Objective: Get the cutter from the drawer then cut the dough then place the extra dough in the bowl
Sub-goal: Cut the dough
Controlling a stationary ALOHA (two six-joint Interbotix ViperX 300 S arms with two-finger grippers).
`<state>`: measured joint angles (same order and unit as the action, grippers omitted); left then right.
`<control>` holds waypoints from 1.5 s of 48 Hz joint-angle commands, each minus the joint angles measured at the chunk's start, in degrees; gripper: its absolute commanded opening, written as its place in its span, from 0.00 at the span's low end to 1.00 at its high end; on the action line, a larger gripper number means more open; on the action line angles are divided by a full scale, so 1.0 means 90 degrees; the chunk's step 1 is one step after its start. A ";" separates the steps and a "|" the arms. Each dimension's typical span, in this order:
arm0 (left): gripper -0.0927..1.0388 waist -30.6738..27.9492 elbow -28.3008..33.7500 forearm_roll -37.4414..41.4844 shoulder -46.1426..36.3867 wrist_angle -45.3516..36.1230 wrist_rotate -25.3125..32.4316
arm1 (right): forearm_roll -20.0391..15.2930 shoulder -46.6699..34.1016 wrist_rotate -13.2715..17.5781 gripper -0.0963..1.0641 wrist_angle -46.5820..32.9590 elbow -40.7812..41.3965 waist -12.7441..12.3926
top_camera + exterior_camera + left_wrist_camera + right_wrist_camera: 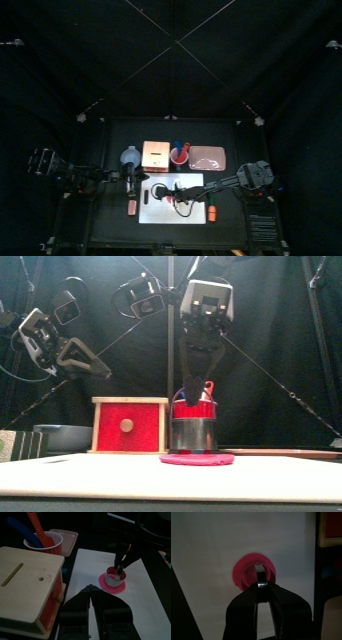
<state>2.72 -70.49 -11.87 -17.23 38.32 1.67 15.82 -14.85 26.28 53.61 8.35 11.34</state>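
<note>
Finding: my right end effector (201, 377) hangs over the white rectangular cutting board (137, 612), jaws pressed together on the wire handle of the round metal cutter (194, 434). The cutter stands upright on the flat pink disc of dough (197, 459), rim down and within the disc's outline, with a band of dough showing all round it. Governing relation: the cutter lies directly beneath the end effector, its long axis vertical, so in my judgement the cut calls for a straight downward press with no sideways drift. Whether the rim has gone through the dough I cannot tell. My left end effector (89, 591) hovers between ten and eleven o'clock from the dough in the top view, jaws pressed together and holding nothing. The blue-grey bowl (60, 439) sits on the surface at about ten o'clock from the dough, beside the pale wooden box with the red drawer front (130, 424); the left arm is nearer to it. Extra dough not yet moved.
</note>
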 commanded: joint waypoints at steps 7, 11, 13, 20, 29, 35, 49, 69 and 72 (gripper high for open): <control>0.48 -0.0020 0.0088 -0.0020 -0.0049 0.0029 0.0000 | -0.0107 0.0127 0.0000 0.53 -0.0020 0.0000 -0.0020; 0.48 -0.0029 0.0088 -0.0020 -0.0039 0.0029 0.0000 | -0.0146 0.0127 0.0000 0.53 -0.0020 -0.0029 -0.0020; 0.48 -0.0049 0.0088 -0.0020 -0.0039 0.0020 0.0000 | -0.0146 0.0127 0.0000 0.53 -0.0020 -0.0049 -0.0020; 0.48 -0.0049 0.0088 -0.0020 -0.0039 0.0029 0.0000 | -0.0127 0.0127 0.0000 0.53 -0.0020 -0.0068 -0.0020; 0.48 -0.0049 0.0068 -0.0039 -0.0039 0.0029 0.0000 | -0.0107 0.0127 0.0010 0.53 -0.0127 -0.0098 -0.0049; 0.48 -0.0059 0.0029 -0.0117 -0.0039 0.0029 0.0000 | -0.0127 0.0107 0.0020 0.53 -0.0166 -0.0146 -0.0049; 0.48 -0.0049 0.0010 -0.0225 -0.0039 0.0020 0.0000 | -0.0107 0.0029 0.0010 0.53 -0.0146 -0.0117 -0.0068; 0.48 -0.0010 0.0000 -0.0225 0.0039 -0.0039 0.0020 | -0.0303 -0.0068 0.0146 0.57 -0.0068 -0.0215 -0.0098; 0.49 -0.0020 0.0010 -0.0225 0.0049 -0.0176 0.0020 | -0.0352 -0.0068 0.0137 0.60 -0.0068 -0.0264 -0.0117</control>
<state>2.55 -71.28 -13.89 -16.79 37.44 1.76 13.36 -16.44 27.51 52.91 7.47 10.90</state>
